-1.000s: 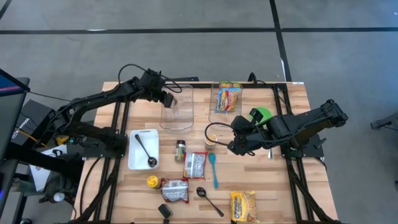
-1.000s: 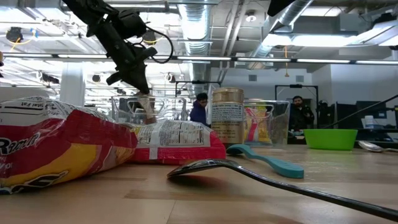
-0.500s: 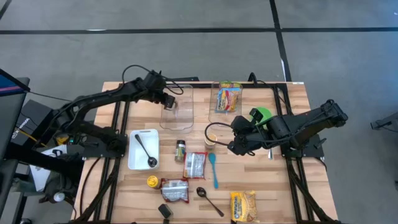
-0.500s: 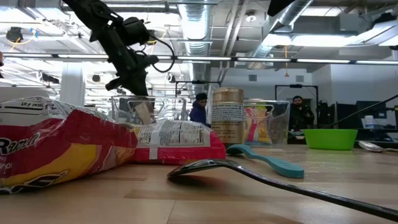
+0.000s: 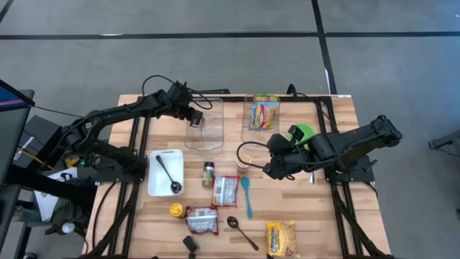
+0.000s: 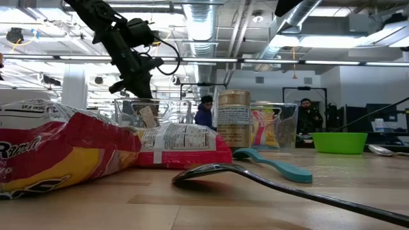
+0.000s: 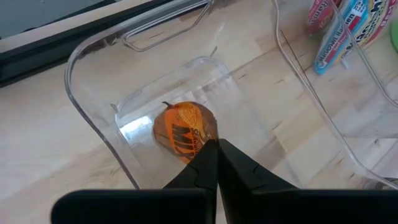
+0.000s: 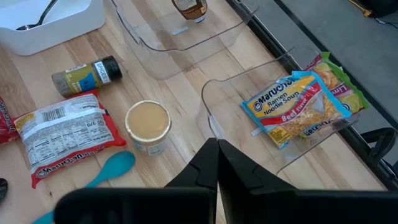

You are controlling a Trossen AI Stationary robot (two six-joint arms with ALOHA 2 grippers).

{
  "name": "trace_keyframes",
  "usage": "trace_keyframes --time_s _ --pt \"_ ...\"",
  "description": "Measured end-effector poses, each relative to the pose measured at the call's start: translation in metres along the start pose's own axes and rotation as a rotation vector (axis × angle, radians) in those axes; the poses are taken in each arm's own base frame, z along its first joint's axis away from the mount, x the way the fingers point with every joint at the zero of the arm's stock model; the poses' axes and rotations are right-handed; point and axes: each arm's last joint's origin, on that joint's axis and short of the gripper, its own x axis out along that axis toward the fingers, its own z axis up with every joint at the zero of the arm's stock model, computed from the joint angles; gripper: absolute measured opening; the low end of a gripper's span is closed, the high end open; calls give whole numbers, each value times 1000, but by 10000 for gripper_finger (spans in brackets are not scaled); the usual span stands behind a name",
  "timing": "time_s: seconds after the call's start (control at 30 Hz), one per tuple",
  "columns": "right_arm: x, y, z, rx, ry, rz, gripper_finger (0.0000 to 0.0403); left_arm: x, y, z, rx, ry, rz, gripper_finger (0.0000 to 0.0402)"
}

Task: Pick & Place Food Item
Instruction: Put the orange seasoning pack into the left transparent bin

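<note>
A small orange packet [image 7: 185,129] sits low inside the left clear bin [image 7: 93,118], with my left gripper [image 7: 212,144] shut on it. In the high view that gripper [image 5: 195,119] is over the bin [image 5: 205,141] at the table's far side. The low view shows the packet [image 6: 148,117] below the fingers, behind the bin's wall. Whether it touches the bin's floor I cannot tell. My right gripper [image 5: 267,170] hovers shut and holds nothing, above the table beside a lidded jar [image 5: 246,161]. My left gripper pinches the orange packet by its edge [image 7: 200,140] between the two fingers. The fingers slant down into the bin from above. The packet hangs below the fingertips, inside the bin's walls.
A second clear bin [image 5: 248,134] to the right holds a ramen packet [image 5: 264,114]. Nearer lie a white tray [image 5: 154,188] with a spoon, a spice jar [image 5: 208,173], food packets [image 5: 226,191] [image 5: 203,219], a teal spoon [image 5: 246,196], a green bowl [image 5: 302,133] and a yellow bag [image 5: 281,237].
My left gripper has sunk a little with the orange packet, which now sits lower inside the clear bin. It has stayed shut on the packet.
</note>
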Motion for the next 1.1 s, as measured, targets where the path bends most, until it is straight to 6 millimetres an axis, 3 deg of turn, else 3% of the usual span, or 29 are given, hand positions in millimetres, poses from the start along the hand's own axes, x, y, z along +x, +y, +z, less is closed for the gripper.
trace_keyframes --time_s 0.73,1.1 --pt "0 0 0 0 0 0 0 0 0 2 0 -35 25 2" --pt "0 0 0 1 -1 0 0 0 0 3 -1 -48 39 47"
